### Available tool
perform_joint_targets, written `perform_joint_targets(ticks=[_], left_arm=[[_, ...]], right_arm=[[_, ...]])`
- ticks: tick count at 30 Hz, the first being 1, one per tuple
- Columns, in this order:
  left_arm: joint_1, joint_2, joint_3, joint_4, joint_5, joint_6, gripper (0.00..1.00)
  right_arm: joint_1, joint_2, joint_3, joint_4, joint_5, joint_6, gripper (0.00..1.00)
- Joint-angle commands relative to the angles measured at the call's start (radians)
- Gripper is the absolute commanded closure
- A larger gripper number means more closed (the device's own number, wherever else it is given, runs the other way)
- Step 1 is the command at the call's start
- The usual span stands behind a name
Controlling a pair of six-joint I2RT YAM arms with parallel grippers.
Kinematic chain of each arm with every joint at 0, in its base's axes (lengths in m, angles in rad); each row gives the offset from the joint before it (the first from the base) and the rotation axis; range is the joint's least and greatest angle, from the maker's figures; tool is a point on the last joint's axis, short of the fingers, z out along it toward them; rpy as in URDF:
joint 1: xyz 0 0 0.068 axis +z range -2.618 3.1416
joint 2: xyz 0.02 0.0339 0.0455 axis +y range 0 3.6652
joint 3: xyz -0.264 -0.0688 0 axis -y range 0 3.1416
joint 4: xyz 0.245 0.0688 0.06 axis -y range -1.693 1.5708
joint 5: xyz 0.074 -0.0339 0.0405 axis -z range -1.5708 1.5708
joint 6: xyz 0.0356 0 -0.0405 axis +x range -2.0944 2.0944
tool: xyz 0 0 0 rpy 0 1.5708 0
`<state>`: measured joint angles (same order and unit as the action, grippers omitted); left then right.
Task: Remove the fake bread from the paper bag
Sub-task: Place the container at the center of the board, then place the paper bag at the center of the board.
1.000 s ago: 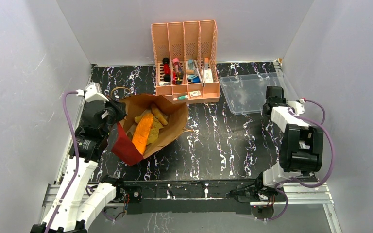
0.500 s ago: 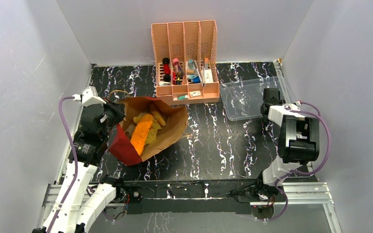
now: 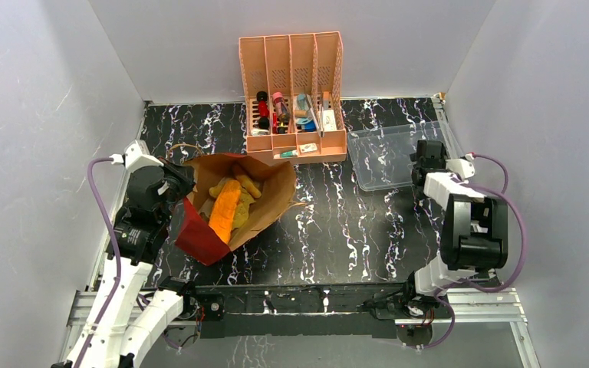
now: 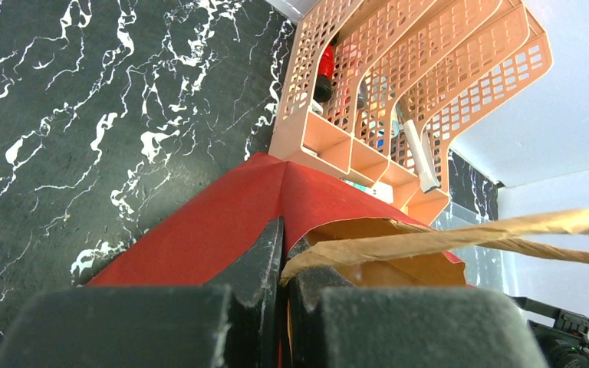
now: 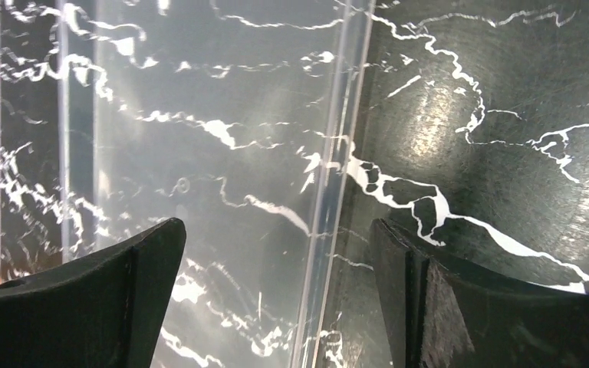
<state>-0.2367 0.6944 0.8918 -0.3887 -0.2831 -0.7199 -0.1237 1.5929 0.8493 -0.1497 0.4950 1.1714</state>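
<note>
Over tray [image 5: 199, 92], right gripper [image 5: 276, 241] splayed, left gripper [image 4: 284, 249] pinching paper bag [image 4: 215, 222]

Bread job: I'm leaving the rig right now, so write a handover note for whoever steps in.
Left gripper: shut on the bag's rim.
Right gripper: open, holding nothing, above the clear tray's edge.
Bread: inside the bag, which lies tilted with its mouth open.
Done: bag gripped; no bread seen outside it.
Left: lift out every piece.
</note>
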Motion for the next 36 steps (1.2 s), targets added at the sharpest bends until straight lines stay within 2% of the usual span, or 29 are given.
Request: perform_joint_targets(ticks=[1, 6, 12, 21, 27, 36], left_arm=[[0.006, -0.011, 0.066, 0.026, -0.019, -0.08, 1.0], [0.006, 0.004, 0.097, 0.005, -0.035, -0.127, 1.0], [0.006, -0.013, 0.13, -0.034, -0.07, -0.151, 1.0], [0.006, -0.099, 0.121, -0.066, -0.233, -0.221, 1.0], [0.006, -0.097, 0.084, 0.004, -0.295, -0.303, 1.0], [0.006, -0.026, -0.022, 0.262, -0.299, -0.367, 1.0]], right_arm=[[0.047, -0.112, 0.002, 0.0, 0.08, -0.1, 0.1], [0.143, -0.176, 0.028, -0.024, 0.169, -0.19, 0.06], [0.281, -0.21, 0.079, 0.034, 0.207, -0.351, 0.04], [0.455, -0.096, 0.268, 0.053, 0.2, -0.567, 0.03], [0.497, -0.02, 0.352, 0.081, 0.161, -0.653, 0.04], [0.503, 0.086, 0.454, 0.102, 0.122, -0.733, 0.06]])
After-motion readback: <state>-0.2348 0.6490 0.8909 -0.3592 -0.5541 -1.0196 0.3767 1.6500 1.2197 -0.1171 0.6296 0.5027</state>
